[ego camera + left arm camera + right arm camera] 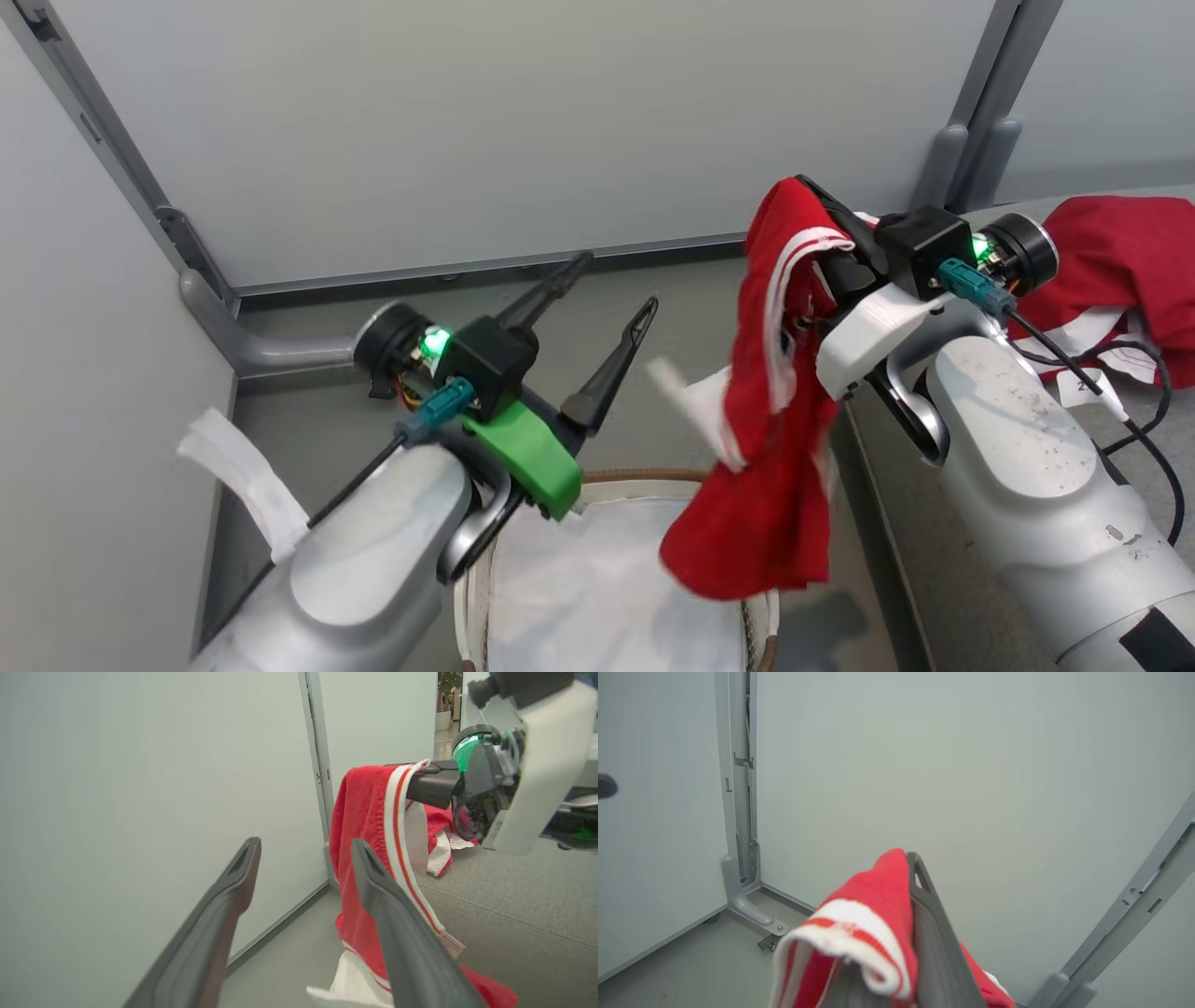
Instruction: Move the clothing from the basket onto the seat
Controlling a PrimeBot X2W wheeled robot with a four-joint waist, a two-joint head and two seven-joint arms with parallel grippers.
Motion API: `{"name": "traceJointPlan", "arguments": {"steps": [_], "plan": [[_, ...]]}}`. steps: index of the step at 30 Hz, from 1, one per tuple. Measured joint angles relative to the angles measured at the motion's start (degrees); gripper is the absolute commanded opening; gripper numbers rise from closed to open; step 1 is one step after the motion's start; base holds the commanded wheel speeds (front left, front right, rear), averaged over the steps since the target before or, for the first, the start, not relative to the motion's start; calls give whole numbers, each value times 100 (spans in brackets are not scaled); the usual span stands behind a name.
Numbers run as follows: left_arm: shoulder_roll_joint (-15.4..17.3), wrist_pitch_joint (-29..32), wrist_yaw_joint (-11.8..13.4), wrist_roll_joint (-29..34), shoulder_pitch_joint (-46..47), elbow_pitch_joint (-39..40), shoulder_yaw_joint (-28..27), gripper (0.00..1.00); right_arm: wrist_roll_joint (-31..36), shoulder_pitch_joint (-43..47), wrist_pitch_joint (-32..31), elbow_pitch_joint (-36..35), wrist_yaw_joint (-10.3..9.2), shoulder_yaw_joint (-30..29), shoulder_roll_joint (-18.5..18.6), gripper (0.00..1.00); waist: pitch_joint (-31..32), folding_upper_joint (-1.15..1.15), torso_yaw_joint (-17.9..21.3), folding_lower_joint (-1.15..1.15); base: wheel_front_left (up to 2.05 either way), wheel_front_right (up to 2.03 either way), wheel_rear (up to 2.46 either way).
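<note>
You are facing grey partition panels [523,121] that meet in a corner above a grey floor [308,439].

The right gripper [826,207] is raised, with its fingers clenched on the upper edge of the hanging red garment [766,485]. The white-striped hem folds over one finger [924,905]. You can see the cloth drape from the grip to just above the right side of the basket [644,476]. Its lower end hangs in front of the white cloth liner [579,579].

The left gripper [616,282] stands left of that garment and apart from it, with its fingers spread and nothing between them.

The grey sofa [514,896] lies just right of the basket. The second red garment [1120,261] rests crumpled on it, behind the right wrist. A black cable [1153,373] loops across the sofa beside that garment. The right forearm stands between you and part of the seat.
</note>
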State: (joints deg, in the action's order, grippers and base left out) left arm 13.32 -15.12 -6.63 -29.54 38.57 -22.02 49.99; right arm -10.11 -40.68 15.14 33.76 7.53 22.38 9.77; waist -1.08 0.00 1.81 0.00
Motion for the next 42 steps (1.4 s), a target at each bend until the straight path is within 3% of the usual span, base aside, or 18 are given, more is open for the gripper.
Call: {"name": "traceJointPlan", "arguments": {"steps": [12,25,37,38,42], "plan": [[-603,0,-51,283,-1291,-310,-822,100,212,137,0,-390,0,-344,-12,0,-43,0,71,0,0,0,0],[-802,0,-70,505,-1657,-349,-1193,100,302,148,0,-531,0,-509,-45,0,-97,0,342,0,0,0,0],[-888,0,-75,595,-1739,-233,-1246,100,325,121,0,-683,0,-592,89,0,-222,0,1189,0,0,0,0],[-892,0,-75,604,-1709,-230,-1195,100,359,102,0,-715,0,-712,140,0,-333,0,1539,0,0,0,0],[-894,0,-75,644,-1635,-216,-1133,100,411,77,0,-709,0,-853,175,0,-539,0,1793,0,0,0,0]]}}
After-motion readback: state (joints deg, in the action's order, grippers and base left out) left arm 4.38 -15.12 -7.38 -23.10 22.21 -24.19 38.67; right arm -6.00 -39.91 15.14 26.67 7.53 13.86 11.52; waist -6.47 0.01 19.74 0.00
